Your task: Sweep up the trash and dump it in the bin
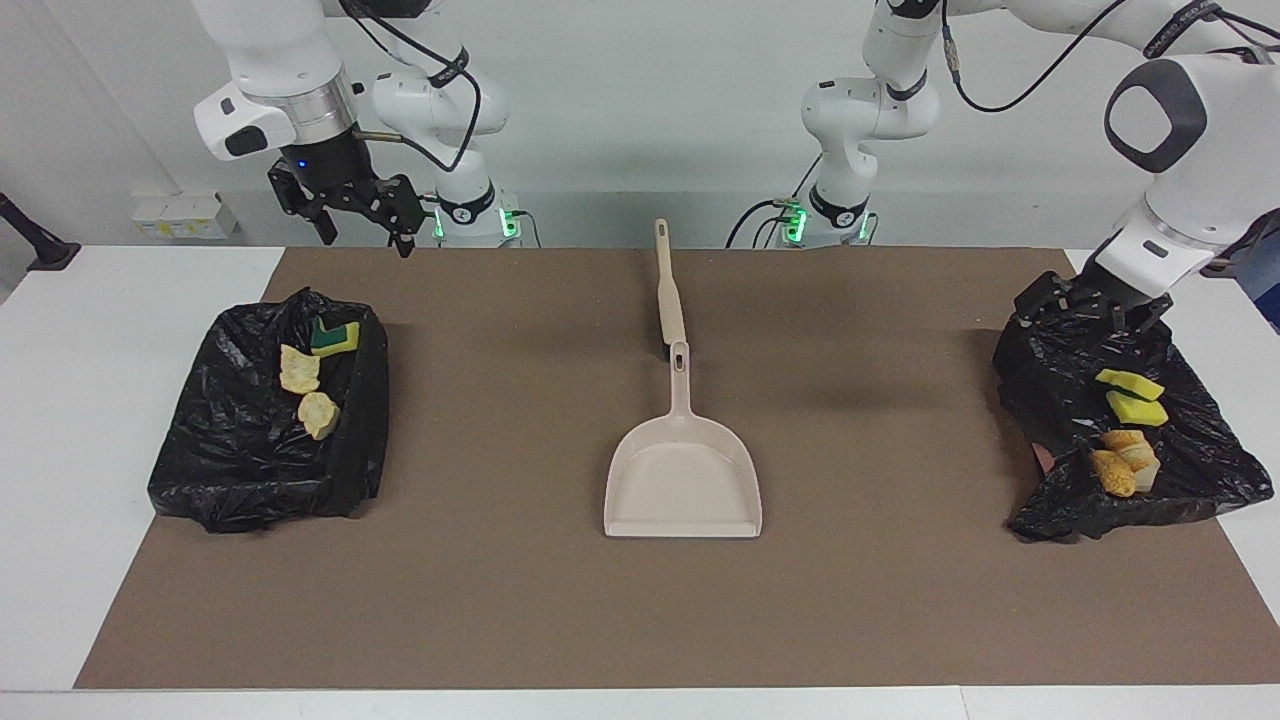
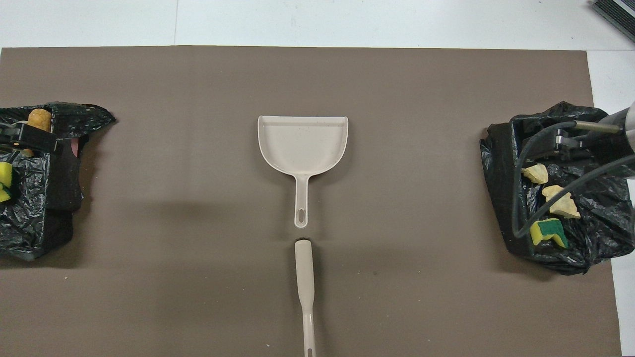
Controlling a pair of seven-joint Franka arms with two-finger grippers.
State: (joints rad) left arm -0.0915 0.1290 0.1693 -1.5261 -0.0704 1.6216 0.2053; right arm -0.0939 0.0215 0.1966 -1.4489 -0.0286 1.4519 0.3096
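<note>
All the trash lies in two black bag-lined bins. The bin at the left arm's end (image 1: 1060, 400) holds two yellow sponges (image 1: 1130, 384) and bread-like lumps (image 1: 1115, 470). The bin at the right arm's end (image 1: 230, 450) holds a green-backed sponge (image 1: 335, 338) and two bread lumps (image 1: 318, 413). My left gripper (image 1: 1085, 310) is open and empty high over its bin; it also shows in the overhead view (image 2: 30, 141). My right gripper (image 1: 365, 238) is open and empty, raised, and waits above its bin.
A beige dustpan (image 1: 683, 480) lies empty mid-mat with its handle toward the robots; it also shows in the overhead view (image 2: 302, 144). A beige brush handle (image 1: 668, 290) lies in line with it, nearer to the robots. A brown mat (image 1: 500, 600) covers the white table.
</note>
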